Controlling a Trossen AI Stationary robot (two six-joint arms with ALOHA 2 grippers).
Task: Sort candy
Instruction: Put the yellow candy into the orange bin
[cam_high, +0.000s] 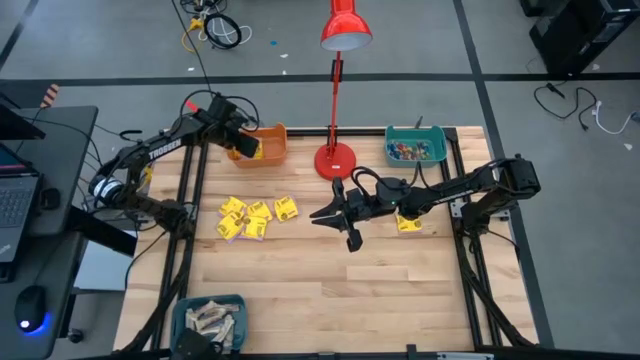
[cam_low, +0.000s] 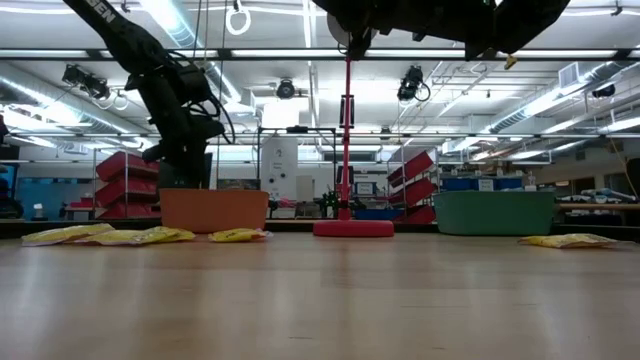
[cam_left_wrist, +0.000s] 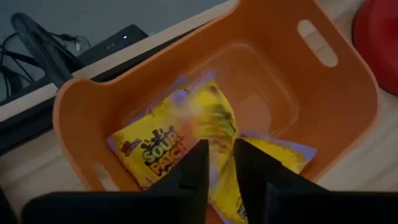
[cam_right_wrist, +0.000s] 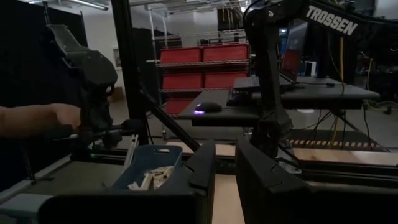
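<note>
Orange bin below you: left gripper parted above a yellow packet inside, nothing held; lift straight clear of the rim.

Overhead looks down, low looks level — both share the orange bin.

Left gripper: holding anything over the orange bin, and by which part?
Nothing held. The left gripper hangs open over the orange bin; a yellow packet lies free inside. The right gripper is empty too.

yellow packet blurred mid-bin, teal bin's tiny sweets indistinct, lower bin cut by edge
</note>
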